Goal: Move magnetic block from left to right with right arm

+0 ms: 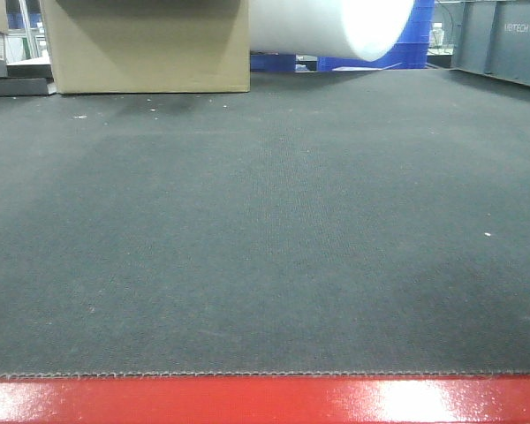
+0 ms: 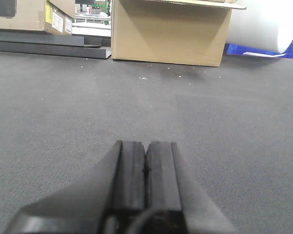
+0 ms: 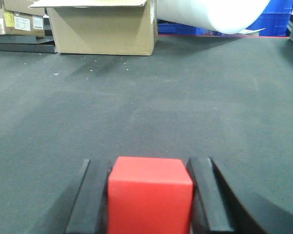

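The magnetic block (image 3: 150, 197) sits pinched in the right end effector (image 3: 149, 166), whose jaws are spread only to the cube's width, at 6 o'clock in the right wrist view over the dark desk (image 3: 185, 107). The left end effector (image 2: 146, 145) is fully closed and empty, its jaws pressed together.

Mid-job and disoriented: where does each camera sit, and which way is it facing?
Front view: low at the table's red edge, facing across the mat to the cardboard box and white roll; no robot part shows.
Left wrist: behind the left gripper, fingers closed together, facing the box across the mat.
Right wrist: behind the right gripper, magnetic block between its fingers, facing likewise.
Shared: all three show the box and roll.
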